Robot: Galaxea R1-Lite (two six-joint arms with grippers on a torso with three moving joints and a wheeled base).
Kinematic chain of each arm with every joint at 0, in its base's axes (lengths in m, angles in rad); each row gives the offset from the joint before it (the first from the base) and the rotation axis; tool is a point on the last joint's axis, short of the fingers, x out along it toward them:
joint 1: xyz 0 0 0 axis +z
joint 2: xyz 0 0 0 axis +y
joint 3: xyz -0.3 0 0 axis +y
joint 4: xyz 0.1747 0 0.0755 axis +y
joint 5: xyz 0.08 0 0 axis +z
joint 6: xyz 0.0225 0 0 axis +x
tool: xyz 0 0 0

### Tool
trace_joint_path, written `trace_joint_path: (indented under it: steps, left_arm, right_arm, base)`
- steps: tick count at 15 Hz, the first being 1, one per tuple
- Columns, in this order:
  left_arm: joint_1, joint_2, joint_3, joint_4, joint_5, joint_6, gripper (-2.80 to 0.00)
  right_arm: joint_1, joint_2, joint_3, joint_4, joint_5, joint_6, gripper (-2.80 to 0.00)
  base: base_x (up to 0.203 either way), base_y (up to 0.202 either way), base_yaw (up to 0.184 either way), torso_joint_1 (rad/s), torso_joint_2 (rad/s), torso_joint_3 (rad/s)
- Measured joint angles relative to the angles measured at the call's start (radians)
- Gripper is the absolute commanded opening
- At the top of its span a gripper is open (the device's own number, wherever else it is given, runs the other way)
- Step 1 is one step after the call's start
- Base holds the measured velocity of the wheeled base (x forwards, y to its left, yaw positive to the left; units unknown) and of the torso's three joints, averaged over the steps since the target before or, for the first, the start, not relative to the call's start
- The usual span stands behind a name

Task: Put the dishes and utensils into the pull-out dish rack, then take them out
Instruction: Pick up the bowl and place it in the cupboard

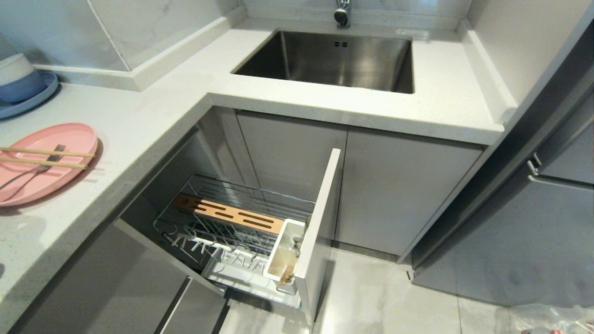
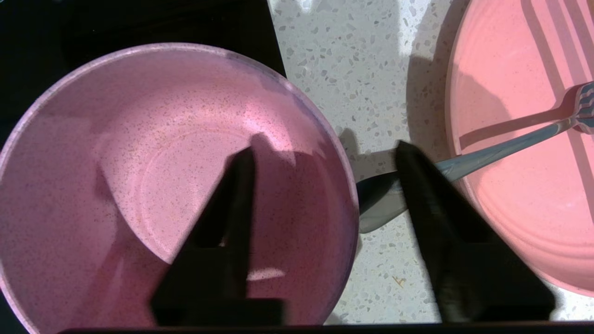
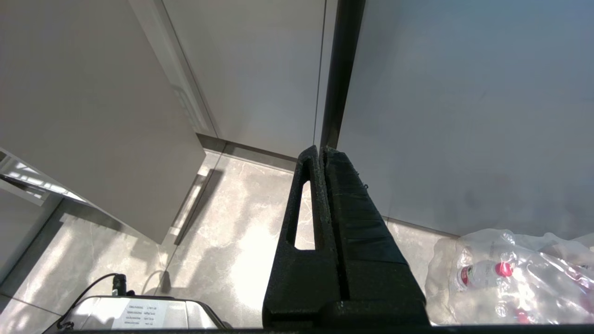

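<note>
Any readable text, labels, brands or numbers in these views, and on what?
White label on the grey device on the floor, right wrist view: printed lines, too small to read.
Bottles in the plastic bag: labels blurred, unreadable.
Head and left wrist views: no text.

Left gripper [image 2: 325, 157] points down, jaws apart, one black finger [image 2: 232, 208] inside pink bowl [image 2: 139, 162], other finger outside bowl wall, rim between them; contact with rim cannot be told. Right gripper [image 3: 323, 153] hangs low, pointing roughly level, black fingers pressed together, nothing between them. Neither arm visible in head view.
</note>
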Motion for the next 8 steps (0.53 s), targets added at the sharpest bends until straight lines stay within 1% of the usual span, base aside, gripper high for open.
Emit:
trace_joint_path:
  steps: [8]
  left_arm:
    - [0.0, -0.03, 0.007, -0.019, 0.005, 0.006, -2.8]
  right_arm:
    - [0.0, 0.0, 0.0, 0.0, 0.0, 0.0, -2.8]
  base:
    - [0.0, 0.0, 0.0, 0.0, 0.0, 0.0]
